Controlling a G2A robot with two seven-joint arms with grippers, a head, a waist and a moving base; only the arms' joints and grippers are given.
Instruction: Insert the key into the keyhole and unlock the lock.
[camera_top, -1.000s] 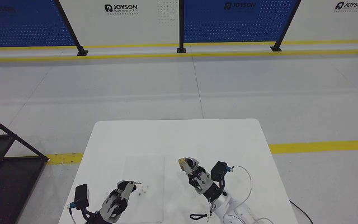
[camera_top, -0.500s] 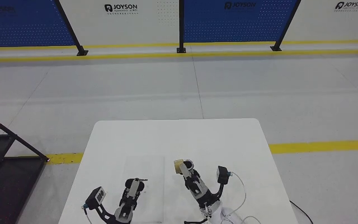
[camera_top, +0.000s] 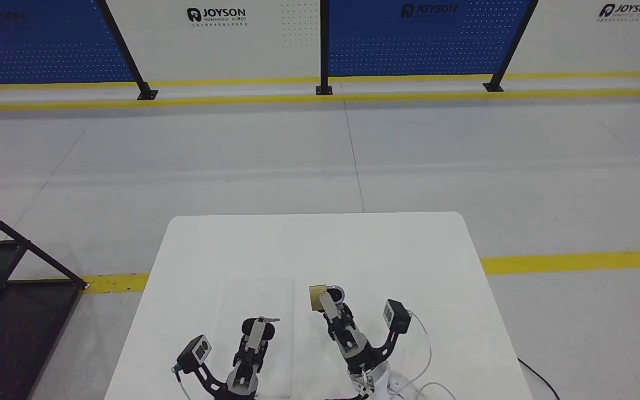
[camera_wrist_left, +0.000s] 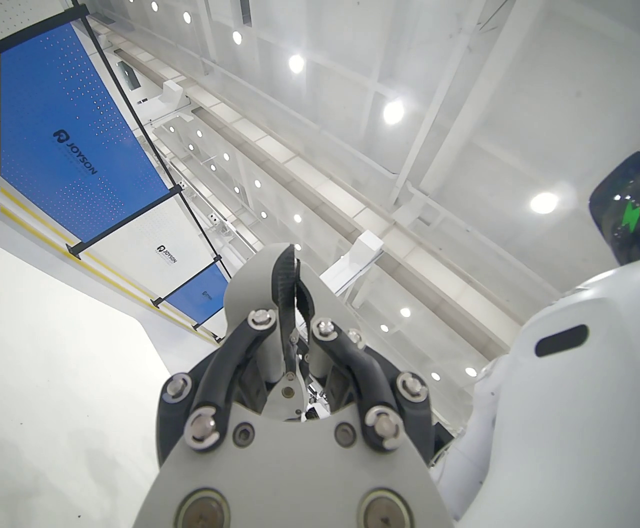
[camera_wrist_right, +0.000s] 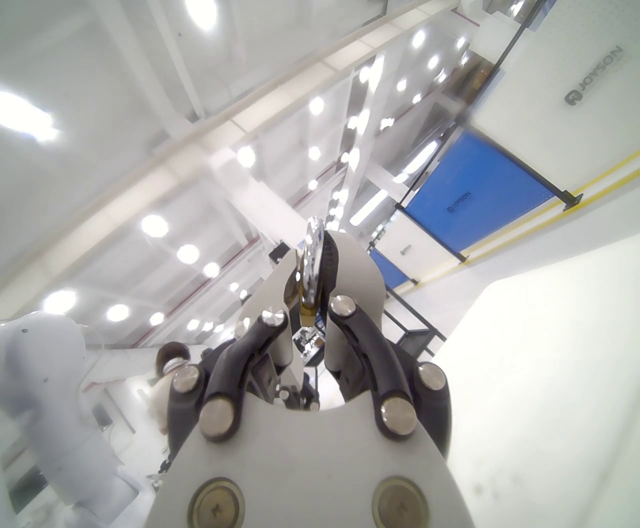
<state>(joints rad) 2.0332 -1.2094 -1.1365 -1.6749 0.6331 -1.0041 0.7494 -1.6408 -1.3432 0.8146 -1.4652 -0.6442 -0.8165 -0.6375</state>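
So closest to the robot you've got both arms up over the near edge of the white tabletop (camera_top: 400, 240), hands tipped upward. The left hand (camera_top: 260, 326) is pinched narrow, pads pressed together in its own wrist view, and from above there's a tiny dark sliver poking out of its tip that I'm taking for the key (camera_top: 268, 320). It's too small to say more about it.

Just beside it on the robot's right, and a touch farther out, the right hand (camera_top: 330, 304) is clamped on the lock (camera_top: 320, 294). The brass body sticks out toward the left-hand side and the silver shackle loop sits on the other side of the fingers. The right wrist view backs that up: metal edge and brass wedged between the pads.

The bit that matters imo: the lock is off to the right of the key tip and slightly beyond it, near but clearly not touching. The lock's long axis looks like it runs roughly across the tabletop, and the key sliver points out to the right, roughly across it too. So my guess is the key already points roughly toward the brass end. Can't see the keyhole itself from any angle.

Past the tabletop it's pale floor, yellow lines and blue panels
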